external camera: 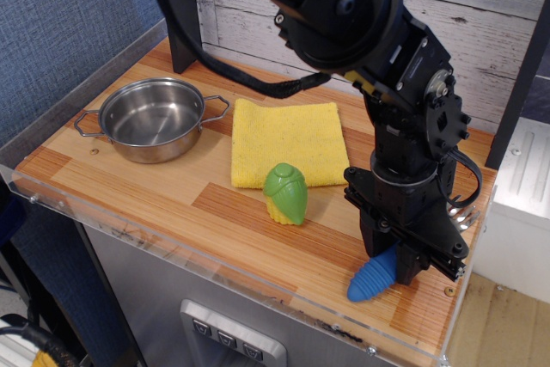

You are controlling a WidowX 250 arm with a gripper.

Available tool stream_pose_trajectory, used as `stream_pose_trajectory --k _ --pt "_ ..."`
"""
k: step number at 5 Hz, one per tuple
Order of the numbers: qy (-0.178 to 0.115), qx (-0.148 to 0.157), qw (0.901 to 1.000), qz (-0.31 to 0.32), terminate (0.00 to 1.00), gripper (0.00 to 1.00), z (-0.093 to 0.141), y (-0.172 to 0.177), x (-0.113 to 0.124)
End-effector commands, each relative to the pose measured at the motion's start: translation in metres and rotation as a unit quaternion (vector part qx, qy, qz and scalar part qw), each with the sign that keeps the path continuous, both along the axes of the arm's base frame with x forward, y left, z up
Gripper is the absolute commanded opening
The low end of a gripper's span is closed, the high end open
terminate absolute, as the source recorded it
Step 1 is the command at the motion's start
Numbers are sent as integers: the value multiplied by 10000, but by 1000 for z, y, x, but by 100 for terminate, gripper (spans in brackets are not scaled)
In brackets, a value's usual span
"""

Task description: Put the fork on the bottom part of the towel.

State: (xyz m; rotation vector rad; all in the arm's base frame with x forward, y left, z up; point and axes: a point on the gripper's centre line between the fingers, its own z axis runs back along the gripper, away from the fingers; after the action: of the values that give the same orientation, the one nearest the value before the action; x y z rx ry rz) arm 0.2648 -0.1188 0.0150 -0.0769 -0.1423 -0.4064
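Observation:
The fork lies at the table's front right corner. Its ribbed blue handle (373,279) sticks out toward the front, and its silver tines (465,217) show behind the arm. My gripper (400,266) is down over the handle's middle and its fingers are shut on it, with the fork resting on the wood. The yellow towel (287,142) lies flat at the table's middle back, well to the left of the fork.
A green-and-yellow plastic toy (286,193) stands just in front of the towel's near edge. A steel pot (153,119) sits at the left. A black post (179,15) rises at the back left. The table's front edge runs close under the fork.

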Motion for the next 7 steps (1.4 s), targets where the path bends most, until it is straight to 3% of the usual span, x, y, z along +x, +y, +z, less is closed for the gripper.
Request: stream_pose_trajectory --k 1,4,5,7 --pt "-632 -94 9979 -38 0 0 52 -1 9" --pt "-1067 -210 9940 97 0 0 118 35 13" --pt "-1160 -187 9927 287 0 0 128 58 16" --pt "-1095 -131 9920 609 0 0 124 100 9"
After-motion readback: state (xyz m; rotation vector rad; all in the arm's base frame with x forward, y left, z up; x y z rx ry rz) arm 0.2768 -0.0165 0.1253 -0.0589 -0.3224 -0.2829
